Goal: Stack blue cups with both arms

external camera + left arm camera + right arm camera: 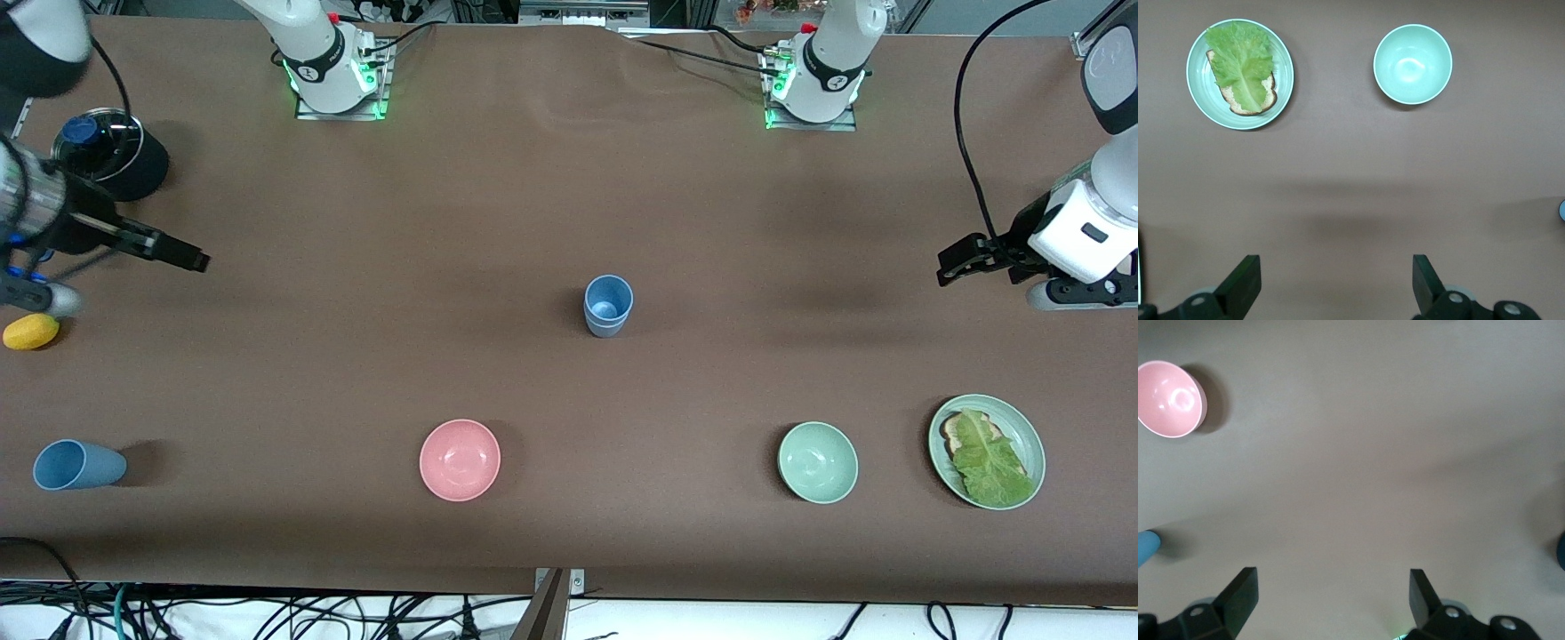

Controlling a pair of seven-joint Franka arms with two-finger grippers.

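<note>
Blue and lying on its side, one cup rests near the right arm's end of the table, its long axis running along the table with the mouth toward that end. Above it hangs the right gripper, jaws wide apart and empty. At mid-table stands the upright stack of blue cups, mouth up, farther from the front camera than the pink bowl and green bowl. Over the table's other end hangs the left gripper, jaws wide apart and empty.

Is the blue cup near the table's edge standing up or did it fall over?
Fallen over. The blue cup lies on its side, its open mouth facing the right arm's end of the table, its whole side showing.
</note>
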